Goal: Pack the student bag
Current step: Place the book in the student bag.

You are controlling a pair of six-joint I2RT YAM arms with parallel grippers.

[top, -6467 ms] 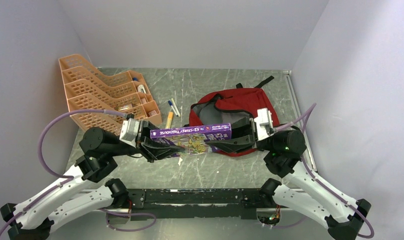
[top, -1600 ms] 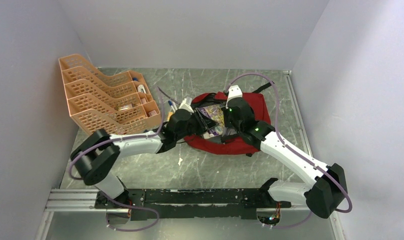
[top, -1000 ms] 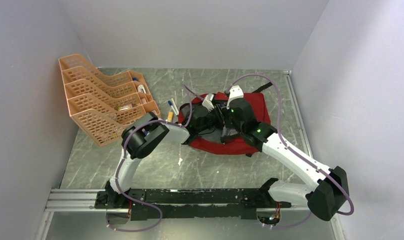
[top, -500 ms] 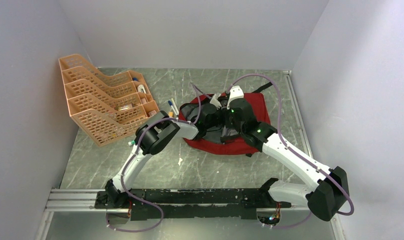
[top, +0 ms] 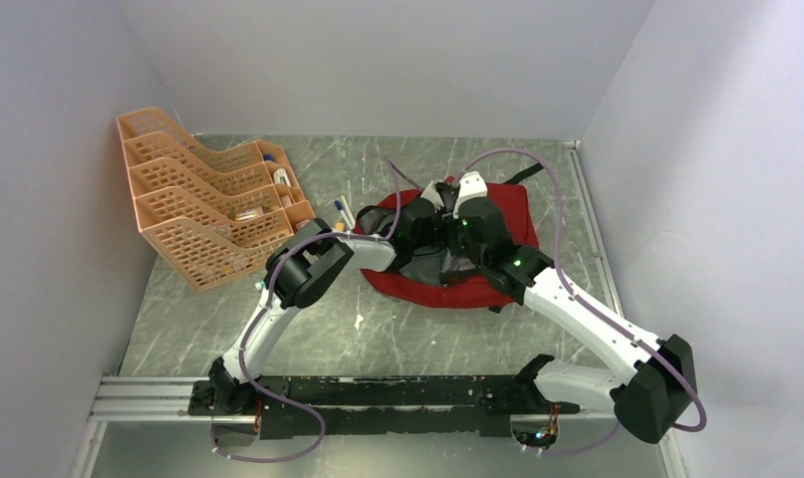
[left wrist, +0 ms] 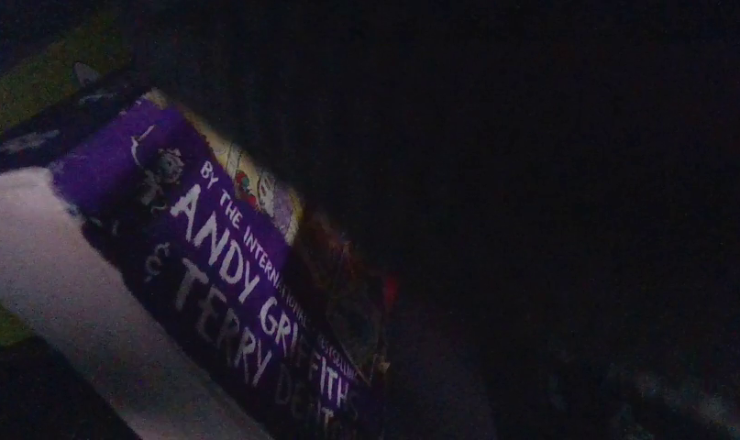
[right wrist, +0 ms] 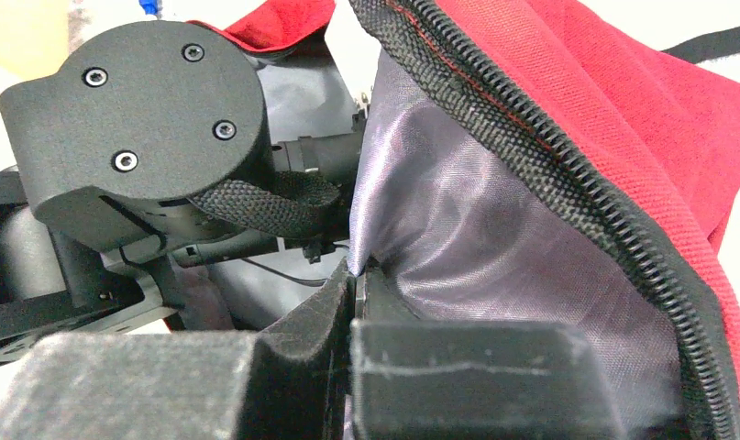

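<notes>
The student bag (top: 512, 214) is red with grey lining (right wrist: 458, 238) and lies open at the middle of the table. My right gripper (right wrist: 355, 270) is shut, pinching the lining just inside the black zipper edge (right wrist: 531, 156) and holding the mouth up. My left arm's wrist (top: 417, 227) reaches into the opening from the left, and its fingers are hidden inside the bag. The left wrist view is dark. It shows a purple book (left wrist: 228, 266) lying inside the bag, and no fingers can be made out.
An orange plastic tray rack (top: 198, 199) stands at the back left with small items in it. Pens (top: 343, 211) lie between the rack and the bag. A small white scrap (top: 359, 321) lies in front of the bag. A black strap (top: 525, 164) trails behind it.
The book, earlier held between both grippers above the table, has gone into the bag. Over the last second my left wrist pushed a little further in. The right gripper kept its pinch.
</notes>
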